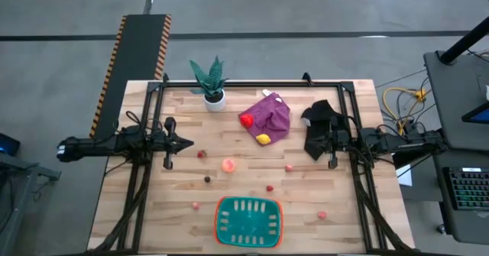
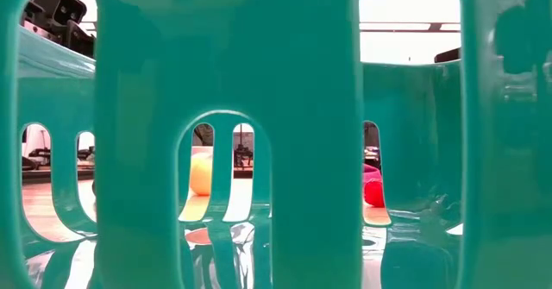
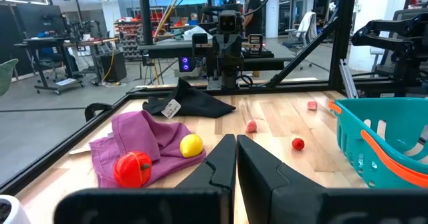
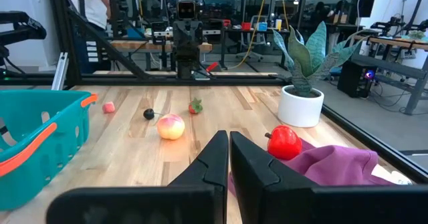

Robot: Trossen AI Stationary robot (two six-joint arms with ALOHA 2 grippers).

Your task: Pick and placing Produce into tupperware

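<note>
Waiting at the table's nine and three o'clock edges, the left gripper (image 1: 186,142) and right gripper (image 1: 308,140) are pinched closed, empty; fruit (image 1: 228,165) lies scattered mid-table, and the basket (image 1: 247,221) sits empty at six o'clock, nothing picked.

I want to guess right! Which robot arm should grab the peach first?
Probably the left. The left gripper sits nearer the peach than the right gripper, which waits beyond the purple cloth.

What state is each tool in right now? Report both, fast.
Left tool: shut, holding nothing, at the table's left side.
Right tool: shut, holding nothing, over the black cloth at the right.
</note>
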